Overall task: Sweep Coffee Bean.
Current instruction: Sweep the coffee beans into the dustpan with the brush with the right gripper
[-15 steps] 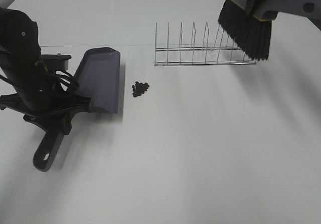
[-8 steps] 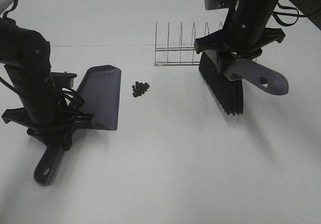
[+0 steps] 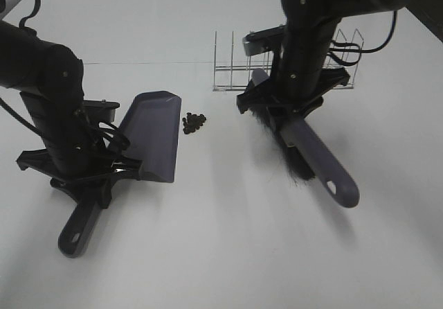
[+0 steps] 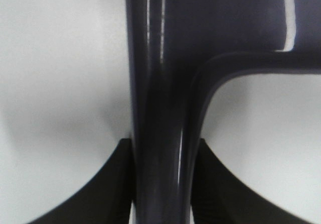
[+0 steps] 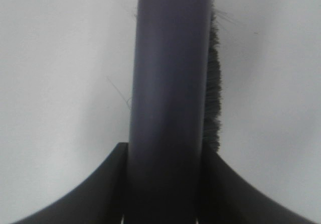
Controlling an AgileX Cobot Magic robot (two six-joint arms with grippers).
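Note:
A small pile of dark coffee beans (image 3: pixel 194 122) lies on the white table. The grey-purple dustpan (image 3: pixel 154 134) sits just left of them, its open edge near the pile. My left gripper (image 3: pixel 97 177) is shut on the dustpan's handle (image 4: pixel 160 148). My right gripper (image 3: pixel 287 111) is shut on the grey brush (image 3: pixel 315 160), whose black bristles (image 3: pixel 291 165) rest low on the table to the right of the beans. The right wrist view shows the brush handle (image 5: pixel 168 98) between the jaws.
A wire dish rack (image 3: pixel 232 70) stands behind the beans and the right arm. The table's back edge runs along the top.
The right arm brought the brush down from above the rack and left to the table near the beans. The left arm shifted the dustpan rightward, closer to the pile.

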